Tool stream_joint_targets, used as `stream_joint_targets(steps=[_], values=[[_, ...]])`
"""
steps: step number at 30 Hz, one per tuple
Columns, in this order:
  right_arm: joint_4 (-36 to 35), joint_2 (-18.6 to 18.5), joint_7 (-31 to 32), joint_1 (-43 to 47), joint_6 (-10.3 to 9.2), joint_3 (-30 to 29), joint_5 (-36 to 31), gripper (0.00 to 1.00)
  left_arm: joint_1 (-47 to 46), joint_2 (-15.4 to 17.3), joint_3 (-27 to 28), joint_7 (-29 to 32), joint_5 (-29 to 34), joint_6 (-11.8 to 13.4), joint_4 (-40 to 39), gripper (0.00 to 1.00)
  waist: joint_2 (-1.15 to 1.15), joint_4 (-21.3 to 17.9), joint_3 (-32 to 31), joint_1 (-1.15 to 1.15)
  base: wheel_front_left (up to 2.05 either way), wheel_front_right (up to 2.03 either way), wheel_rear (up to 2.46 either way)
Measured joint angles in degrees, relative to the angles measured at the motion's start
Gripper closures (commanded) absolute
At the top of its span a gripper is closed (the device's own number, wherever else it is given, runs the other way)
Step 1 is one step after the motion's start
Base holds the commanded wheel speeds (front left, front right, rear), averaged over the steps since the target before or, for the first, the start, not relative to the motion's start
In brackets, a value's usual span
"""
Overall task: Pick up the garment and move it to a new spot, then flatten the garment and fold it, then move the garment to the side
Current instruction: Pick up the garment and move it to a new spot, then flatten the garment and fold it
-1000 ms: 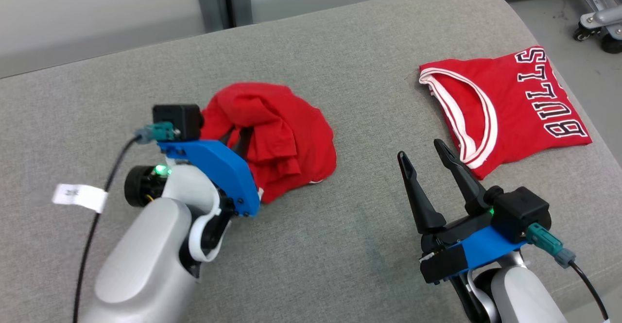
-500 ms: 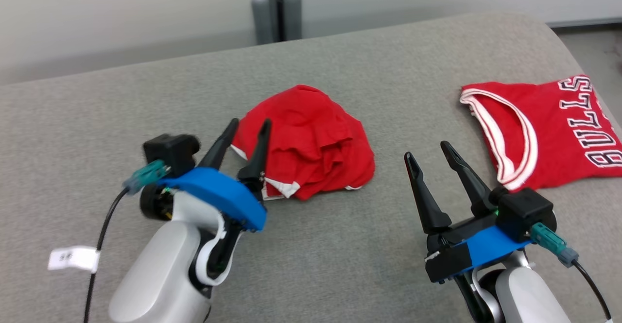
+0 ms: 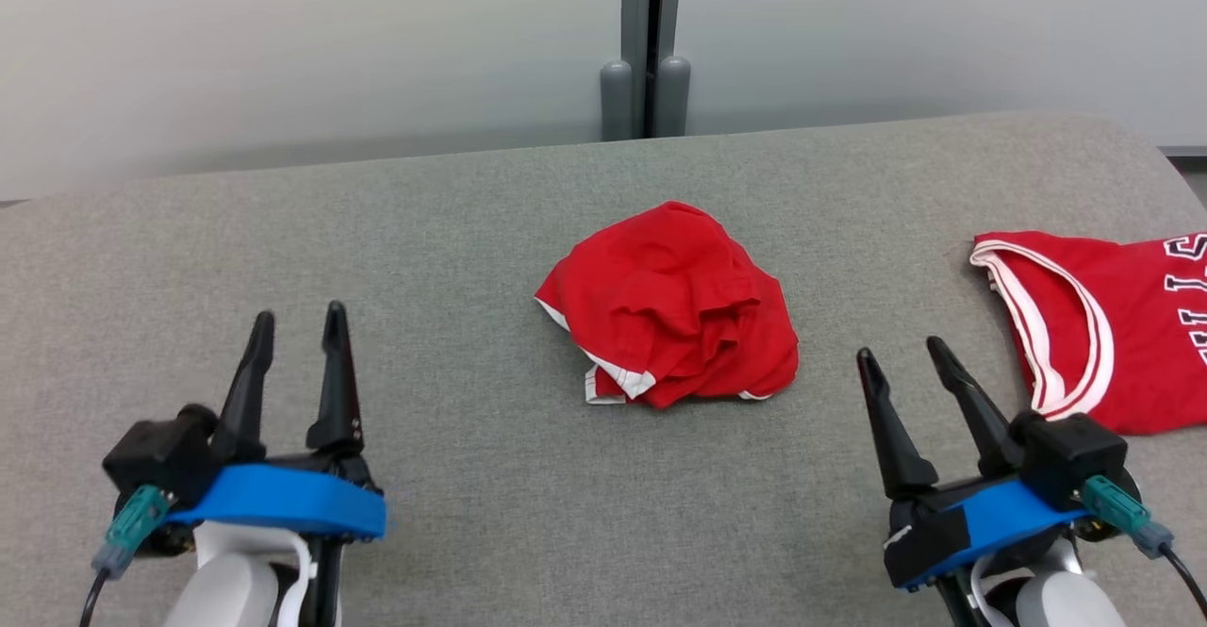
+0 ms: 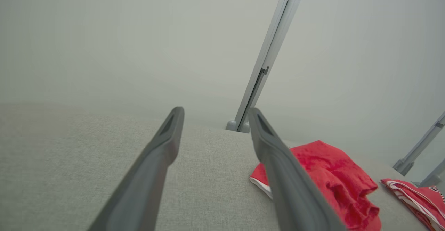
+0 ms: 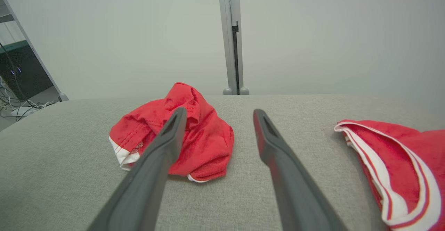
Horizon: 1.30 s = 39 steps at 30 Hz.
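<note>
Grey upholstered surface (image 3: pixel 453 231), coarse woven cloth, rounded at the far right corner; pale wall (image 3: pixel 283 42) behind, split by a grey post (image 3: pixel 646 42) with two rounded feet. Crumpled red garment (image 3: pixel 671 306) lies mid-surface: soft knit, bunched into a low mound with deep folds, white-banded hem showing along its near-left edge. A second piece, a red jersey (image 3: pixel 1084 325) with white-and-red striped trim and part of white block lettering, lies flat near the right edge. Left gripper (image 3: pixel 300 314) sits at the lower left, dark tapered fingers spread with a gap between them, nothing held; the garment lies well apart from it, ahead and to its right. Right gripper (image 3: pixel 899 350) at the lower right, fingers likewise parted and empty; the garment is near, ahead and to its left, the jersey just to its right. Compared with a second ago, the left gripper no longer has its fingers in the garment's folds; half a second ago it was at the mound's left edge, now clear of it. The head camera has swung, so the whole scene sits further right in view. The white hem is now exposed.
</note>
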Motion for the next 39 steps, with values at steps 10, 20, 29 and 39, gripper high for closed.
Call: stream_joint_targets(steps=[10, 20, 29, 39], values=[[1.37, 0.08, 0.25, 2.33, 0.00, -1.92, -0.48, 0.00, 9.60, 1.79, 3.42, -0.18, 5.04, 3.31, -1.83, 0.00, 0.00, 0.35, -1.49, 0.00, 0.00, 0.00, 0.00], [2.05, 0.11, 0.41, 3.07, 0.00, -1.08, 0.25, 0.00, 11.09, 2.29, 2.26, 0.59, 6.42, 4.58, -3.52, 0.00, 0.00, 0.81, -1.82, 0.00, 0.00, 0.00, 0.00], [2.12, 0.12, 0.41, 3.05, 0.00, -0.33, 0.52, 0.00, 11.08, 2.24, 2.15, 0.59, 6.26, 4.71, -3.92, 0.00, 0.00, 1.09, -1.66, 0.01, 0.00, 0.00, 0.00], [3.65, 0.26, 5.78, -3.04, 0.01, 12.77, 2.04, 0.00, 9.89, 2.20, 1.54, 0.63, 6.24, 4.90, -5.21, 0.00, 0.00, 2.42, -0.07, 0.01, 0.00, 0.00, 0.00]])
